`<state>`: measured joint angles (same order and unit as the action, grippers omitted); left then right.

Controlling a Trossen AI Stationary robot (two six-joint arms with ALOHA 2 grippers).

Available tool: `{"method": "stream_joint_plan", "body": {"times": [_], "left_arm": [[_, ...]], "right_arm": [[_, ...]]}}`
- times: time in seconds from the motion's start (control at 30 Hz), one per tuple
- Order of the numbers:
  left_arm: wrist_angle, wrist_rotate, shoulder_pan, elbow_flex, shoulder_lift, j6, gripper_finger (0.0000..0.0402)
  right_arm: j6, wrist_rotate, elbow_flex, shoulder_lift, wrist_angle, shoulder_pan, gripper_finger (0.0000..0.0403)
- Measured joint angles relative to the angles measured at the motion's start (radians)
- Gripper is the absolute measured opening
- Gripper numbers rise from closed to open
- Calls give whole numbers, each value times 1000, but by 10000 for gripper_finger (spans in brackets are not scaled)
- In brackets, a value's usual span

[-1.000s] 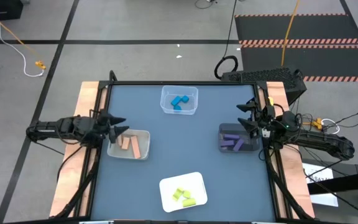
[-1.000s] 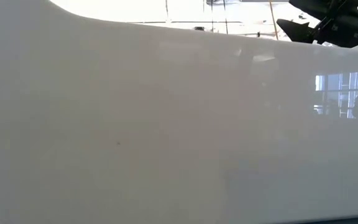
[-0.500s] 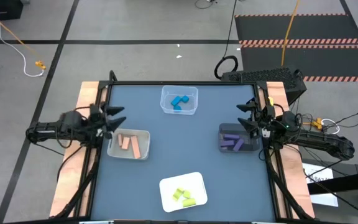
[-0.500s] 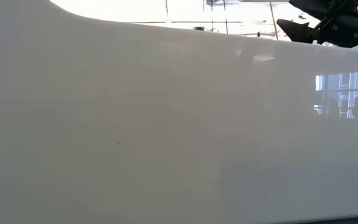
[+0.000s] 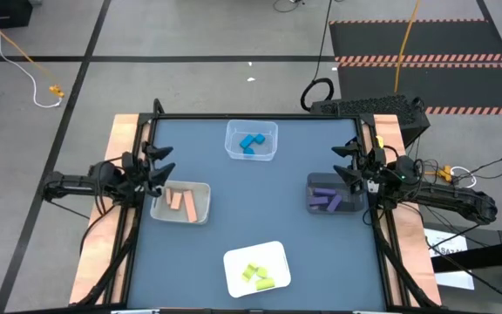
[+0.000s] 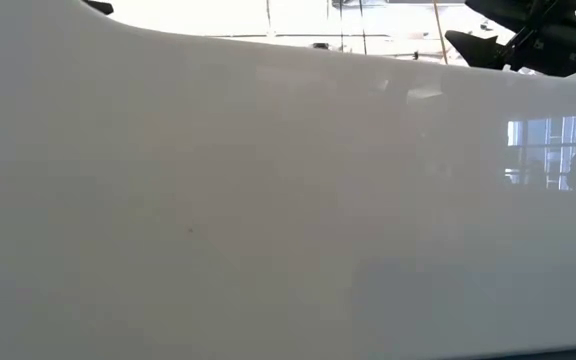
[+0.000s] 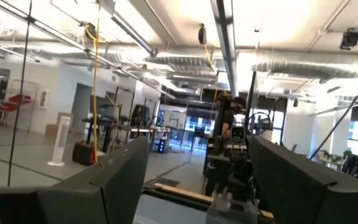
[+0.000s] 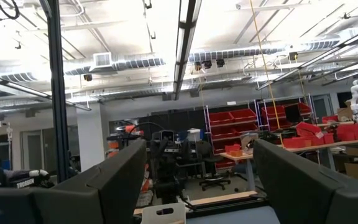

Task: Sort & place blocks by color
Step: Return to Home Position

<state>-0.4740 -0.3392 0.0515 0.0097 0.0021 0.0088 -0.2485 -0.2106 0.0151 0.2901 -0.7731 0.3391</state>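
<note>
Here, the left gripper (image 5: 164, 166) holds its jaws wide apart and empty; in the left wrist view its two dark fingers (image 7: 120, 180) frame nothing but the room beyond. It hangs over the left edge of the table (image 5: 234, 218), just beside the far left corner of the grey bin (image 5: 202, 188), where the tan wooden blocks (image 5: 182, 201) lie side by side. Across the table the right gripper (image 5: 345, 162) is likewise spread open with nothing between its jaws, poised at the right edge above the far corner of the dark bin (image 5: 314, 180), which holds the purple blocks (image 5: 325, 200). The blue blocks (image 5: 251, 142) sit in the clear bin (image 5: 271, 154) near the table's far edge, between the two arms. The yellow-green blocks (image 5: 255, 276) rest on the white tray (image 5: 274, 255) at the near edge. No block lies loose on the dark tabletop between the four containers.
</note>
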Motion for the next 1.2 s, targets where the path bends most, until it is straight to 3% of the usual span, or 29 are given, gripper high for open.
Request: {"method": "stream_joint_plan", "body": {"times": [0.13, 0.43, 0.63, 1.03, 1.2], "left_arm": [[14, 3, -4, 0, 0, -3, 282], [228, -62, -104, 0, 0, -7, 286], [233, -65, -192, 0, 0, 115, 281], [234, -65, -455, 0, 0, 91, 281], [235, -65, -504, 0, 0, 91, 283]], "right_arm": [[0, 0, 0, 0, 0, 0, 286], [0, 0, 0, 0, 0, 0, 286], [0, 0, 0, 0, 0, 0, 286], [0, 0, 0, 0, 0, 0, 286], [0, -1, 0, 0, 0, 0, 286]]}}
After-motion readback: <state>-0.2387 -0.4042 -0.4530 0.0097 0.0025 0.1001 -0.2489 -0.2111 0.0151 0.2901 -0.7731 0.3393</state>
